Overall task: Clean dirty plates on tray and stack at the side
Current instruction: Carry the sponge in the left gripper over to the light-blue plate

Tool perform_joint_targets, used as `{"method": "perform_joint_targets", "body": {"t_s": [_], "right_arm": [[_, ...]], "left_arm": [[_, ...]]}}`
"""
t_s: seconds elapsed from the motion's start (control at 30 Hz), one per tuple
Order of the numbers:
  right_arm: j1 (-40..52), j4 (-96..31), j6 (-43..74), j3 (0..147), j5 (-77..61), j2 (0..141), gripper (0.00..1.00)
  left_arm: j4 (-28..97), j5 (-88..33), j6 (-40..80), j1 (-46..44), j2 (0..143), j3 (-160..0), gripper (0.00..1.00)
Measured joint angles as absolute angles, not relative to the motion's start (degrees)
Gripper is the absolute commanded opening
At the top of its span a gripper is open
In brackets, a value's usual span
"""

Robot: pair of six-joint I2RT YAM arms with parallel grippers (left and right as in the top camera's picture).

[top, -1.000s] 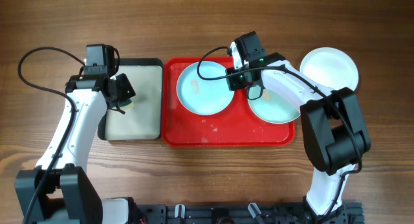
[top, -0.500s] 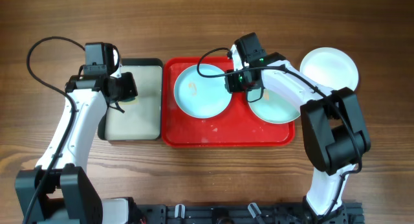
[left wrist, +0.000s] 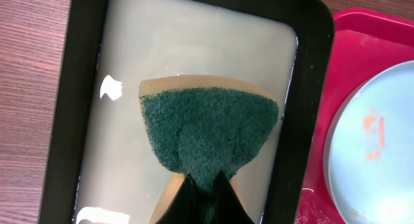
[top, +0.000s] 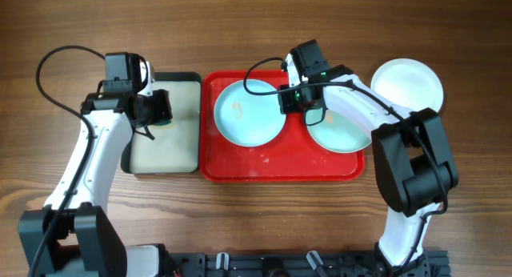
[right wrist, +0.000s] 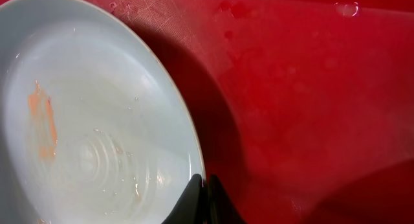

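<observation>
The red tray (top: 280,169) holds two pale blue plates. The left plate (top: 248,113) has an orange smear and also shows in the right wrist view (right wrist: 90,120) and the left wrist view (left wrist: 381,146). The right plate (top: 344,133) lies partly under my right arm. The white plate (top: 408,83) sits on the table to the right of the tray. My right gripper (top: 290,101) (right wrist: 206,185) is shut on the left plate's right rim. My left gripper (top: 158,110) (left wrist: 206,185) is shut on a green scouring sponge (left wrist: 207,130) over the black-rimmed tray.
The black-rimmed tray (top: 132,161) with cloudy liquid (left wrist: 129,68) stands against the red tray's left side (left wrist: 317,185). Bare wooden table surrounds both trays.
The left blue plate has slid a little to the left on the red tray in my right gripper. My left gripper with the sponge has shifted slightly right over the black-rimmed tray.
</observation>
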State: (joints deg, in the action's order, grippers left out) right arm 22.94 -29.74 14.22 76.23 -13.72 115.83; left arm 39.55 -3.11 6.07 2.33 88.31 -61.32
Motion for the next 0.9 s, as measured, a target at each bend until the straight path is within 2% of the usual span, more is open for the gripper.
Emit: {"method": "perform_joint_targets", "body": {"t_s": [0.43,0.67,0.9], "right_arm": [[22.9,-30.9,15.7,76.2,-15.8,115.8,0.04],[22.9,-30.9,16.5,76.2,-17.6,115.8,0.04],[22.9,-30.9,17.8,76.2,-18.0,115.8,0.04]], "left_arm": [[38.5,-9.2,5.1,2.2,88.3,-61.3,0.04],[38.2,-9.3,0.9,-1.8,88.3,-61.3,0.04],[34.6,-9.4,9.3,-7.5,88.3,-61.3,0.04]]}}
